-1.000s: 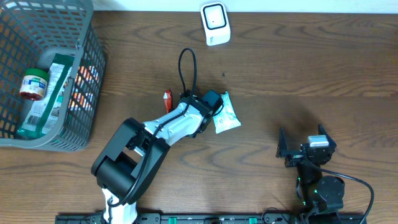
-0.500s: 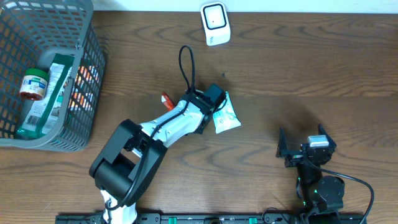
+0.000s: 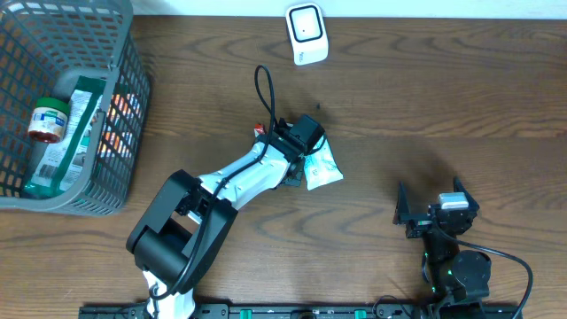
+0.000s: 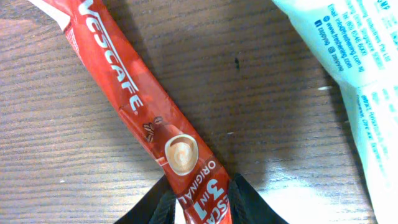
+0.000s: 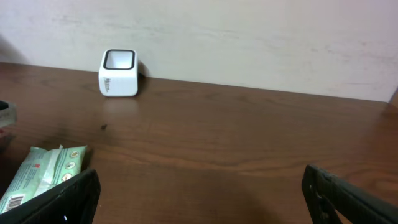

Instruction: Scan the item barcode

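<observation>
Left gripper (image 4: 202, 196): jaws closed on the lower end of the red coffee sachet (image 4: 146, 106), one finger (image 4: 158, 208) on each long edge, pinching it across its narrow width. The sachet runs away from the jaws on a diagonal over the wooden table (image 4: 62, 143), with its branded face to the wrist camera and no barcode visible on that face. It cannot be told whether its far end rests on the wood. A pale green wipes pack (image 4: 354, 62) lies just beside it, apart from it. In my judgement the sachet is light, thin and limp, with a slick film skin. Held at one end it will likely droop or twist, so a hold nearer the middle on the flat seams would keep it steadier. The white scanner (image 3: 306, 34) stands at the far edge, well apart from the sachet. Right gripper (image 5: 199, 190): jaws wide apart, empty, parked near the front edge.
</observation>
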### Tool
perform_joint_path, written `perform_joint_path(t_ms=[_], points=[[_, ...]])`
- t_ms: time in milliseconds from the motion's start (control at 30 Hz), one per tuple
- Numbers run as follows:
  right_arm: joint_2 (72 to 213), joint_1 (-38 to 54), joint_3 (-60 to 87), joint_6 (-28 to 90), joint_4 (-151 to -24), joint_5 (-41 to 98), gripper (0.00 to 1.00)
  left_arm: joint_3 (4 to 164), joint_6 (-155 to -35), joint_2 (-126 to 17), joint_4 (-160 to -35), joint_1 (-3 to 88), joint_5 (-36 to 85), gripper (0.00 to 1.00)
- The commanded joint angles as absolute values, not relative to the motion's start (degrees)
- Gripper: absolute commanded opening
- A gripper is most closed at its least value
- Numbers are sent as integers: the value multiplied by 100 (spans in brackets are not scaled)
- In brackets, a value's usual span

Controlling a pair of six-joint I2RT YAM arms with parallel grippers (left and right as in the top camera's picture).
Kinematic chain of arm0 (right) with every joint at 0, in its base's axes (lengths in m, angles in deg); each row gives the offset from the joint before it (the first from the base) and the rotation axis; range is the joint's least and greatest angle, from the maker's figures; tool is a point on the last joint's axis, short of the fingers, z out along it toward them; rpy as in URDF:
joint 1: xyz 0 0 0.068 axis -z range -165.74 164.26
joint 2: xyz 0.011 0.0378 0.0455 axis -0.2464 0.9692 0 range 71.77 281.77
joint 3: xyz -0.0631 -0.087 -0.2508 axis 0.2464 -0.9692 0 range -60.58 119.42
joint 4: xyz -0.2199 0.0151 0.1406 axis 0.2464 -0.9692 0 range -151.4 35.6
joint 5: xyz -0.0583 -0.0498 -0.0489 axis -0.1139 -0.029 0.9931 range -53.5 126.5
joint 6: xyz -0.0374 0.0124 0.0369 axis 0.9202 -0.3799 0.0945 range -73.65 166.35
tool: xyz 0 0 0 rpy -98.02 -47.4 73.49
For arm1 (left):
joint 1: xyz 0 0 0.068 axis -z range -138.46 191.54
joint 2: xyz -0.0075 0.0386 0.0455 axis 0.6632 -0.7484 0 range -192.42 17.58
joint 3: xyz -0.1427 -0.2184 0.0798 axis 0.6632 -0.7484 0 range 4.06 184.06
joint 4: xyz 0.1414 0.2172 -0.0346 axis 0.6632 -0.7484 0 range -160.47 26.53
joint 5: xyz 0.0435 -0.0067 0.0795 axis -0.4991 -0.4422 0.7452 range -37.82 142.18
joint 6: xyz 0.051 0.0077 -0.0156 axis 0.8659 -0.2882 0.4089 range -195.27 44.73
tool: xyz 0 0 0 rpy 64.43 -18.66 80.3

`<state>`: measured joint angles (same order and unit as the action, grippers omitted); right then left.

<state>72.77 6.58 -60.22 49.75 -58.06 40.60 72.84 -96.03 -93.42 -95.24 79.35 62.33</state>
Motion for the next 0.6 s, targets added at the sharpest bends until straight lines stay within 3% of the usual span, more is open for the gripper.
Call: perform_joint_path(t_ms=[0, 67, 267, 467, 567], points=[[7253, 636, -6026, 4986, -5828, 4091, 99, 7428, -9592, -9191, -9460, 7895, 6161, 29], [7253, 636, -6026, 4986, -5828, 4091, 99, 7448, -9592, -9191, -9456, 7895, 6161, 7], [7253, 636, -6026, 4986, -5830, 4091, 99, 7743, -9419, -9184, -9904, 7828, 6614, 7], [7253, 636, -6026, 4986, -5828, 4091, 99, 8816, -9378, -9182, -11937, 7690, 9435, 7], [7253, 636, -6026, 4984, -5828, 4091, 99, 8894, -9013, -9182, -12251, 7653, 10358, 7]])
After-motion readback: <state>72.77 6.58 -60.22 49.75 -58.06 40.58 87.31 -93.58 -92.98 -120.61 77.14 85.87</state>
